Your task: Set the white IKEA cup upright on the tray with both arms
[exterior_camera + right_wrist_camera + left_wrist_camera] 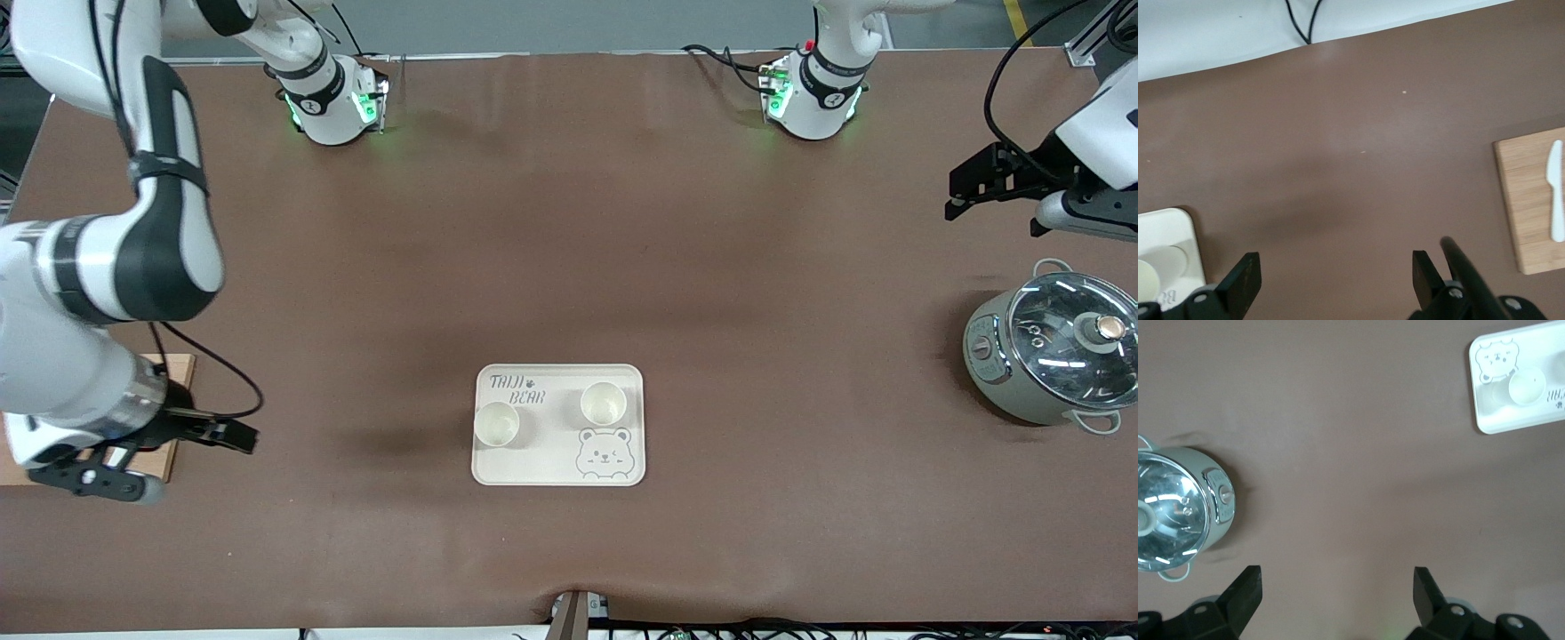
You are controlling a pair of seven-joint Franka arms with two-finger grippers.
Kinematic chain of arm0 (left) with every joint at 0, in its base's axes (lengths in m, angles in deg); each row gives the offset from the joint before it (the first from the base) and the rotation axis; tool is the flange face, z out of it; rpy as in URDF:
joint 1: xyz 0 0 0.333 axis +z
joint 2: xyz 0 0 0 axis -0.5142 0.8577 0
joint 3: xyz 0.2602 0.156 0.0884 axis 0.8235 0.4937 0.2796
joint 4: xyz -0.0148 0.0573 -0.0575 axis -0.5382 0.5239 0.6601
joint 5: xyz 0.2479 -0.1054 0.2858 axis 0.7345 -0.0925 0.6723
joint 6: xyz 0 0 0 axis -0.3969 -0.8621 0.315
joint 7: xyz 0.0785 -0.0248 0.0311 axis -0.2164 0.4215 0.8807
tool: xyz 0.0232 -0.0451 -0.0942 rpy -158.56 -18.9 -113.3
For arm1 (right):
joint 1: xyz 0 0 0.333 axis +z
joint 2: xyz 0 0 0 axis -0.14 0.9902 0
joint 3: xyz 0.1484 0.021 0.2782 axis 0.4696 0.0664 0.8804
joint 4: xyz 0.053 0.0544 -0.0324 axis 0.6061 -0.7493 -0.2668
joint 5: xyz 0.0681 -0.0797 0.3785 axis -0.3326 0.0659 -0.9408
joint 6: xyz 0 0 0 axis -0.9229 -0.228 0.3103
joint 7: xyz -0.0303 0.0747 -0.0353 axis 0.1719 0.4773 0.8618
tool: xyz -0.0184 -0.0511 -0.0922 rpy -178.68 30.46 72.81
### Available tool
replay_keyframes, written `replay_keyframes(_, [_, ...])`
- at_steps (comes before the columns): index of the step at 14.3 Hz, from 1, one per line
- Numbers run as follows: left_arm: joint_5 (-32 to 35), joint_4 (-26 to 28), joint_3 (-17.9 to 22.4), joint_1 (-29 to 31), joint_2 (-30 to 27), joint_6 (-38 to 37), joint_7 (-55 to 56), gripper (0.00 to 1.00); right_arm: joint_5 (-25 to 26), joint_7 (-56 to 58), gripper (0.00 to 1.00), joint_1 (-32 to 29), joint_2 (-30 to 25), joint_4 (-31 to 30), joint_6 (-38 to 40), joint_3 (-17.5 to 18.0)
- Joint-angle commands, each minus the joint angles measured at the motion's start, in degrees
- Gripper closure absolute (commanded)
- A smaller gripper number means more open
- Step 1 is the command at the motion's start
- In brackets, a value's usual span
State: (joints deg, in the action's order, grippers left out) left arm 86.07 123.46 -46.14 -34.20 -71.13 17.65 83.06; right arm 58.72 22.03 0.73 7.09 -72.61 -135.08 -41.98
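Note:
The cream tray (551,449) with "TAIJI BEAR" lettering and a bear face lies in the middle of the table, nearer the front camera. Two white cups stand upright on it, one (496,423) toward the right arm's end and one (604,403) above the bear face. My right gripper (233,436) is open and empty over the table beside the wooden board; its wrist view (1337,270) shows a tray corner (1178,227) with a cup (1168,261). My left gripper (958,197) is open and empty over the table near the pot; its wrist view (1337,587) shows the tray (1491,420) and a cup (1528,387).
A grey-green pot with a glass lid (1058,351) stands at the left arm's end of the table and also shows in the left wrist view (1171,513). A wooden cutting board (1528,200) with a white knife (1556,193) lies at the right arm's end.

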Motion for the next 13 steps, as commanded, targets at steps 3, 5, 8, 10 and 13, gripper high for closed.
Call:
replay_keyframes(3, [0.63, 1.17, -0.46, 1.23, -0.62, 2.74, -0.75, 0.0, -0.44, 7.0, 0.0, -6.05, -6.39, -5.64, 2.26, 1.25])
replay_keyframes(5, [2.73, 1.95, -0.63, 1.32, -0.62, 3.09, -1.8, 0.0, -0.44, 7.89, 0.0, -7.72, -9.02, -7.84, 2.61, 1.25])
replay_keyframes(8, [2.82, 4.24, -0.55, 2.8, -1.32, 5.99, -3.64, 0.0, -0.44, 10.44, 0.0, -8.17, -14.64, -12.31, 3.4, 1.16])
replay_keyframes(10, [2.3, 4.16, -0.55, 3.52, -0.8, 6.09, -4.18, 0.0, -0.44, 11.14, 0.0, -8.17, -19.12, -16.44, 3.41, 1.07])
replay_keyframes(13, [1.68, 4.16, -0.64, 3.96, -0.79, 5.91, -3.92, 0.0, 0.0, 12.11, 0.0, -7.99, -24.75, -21.64, 3.14, 0.98])
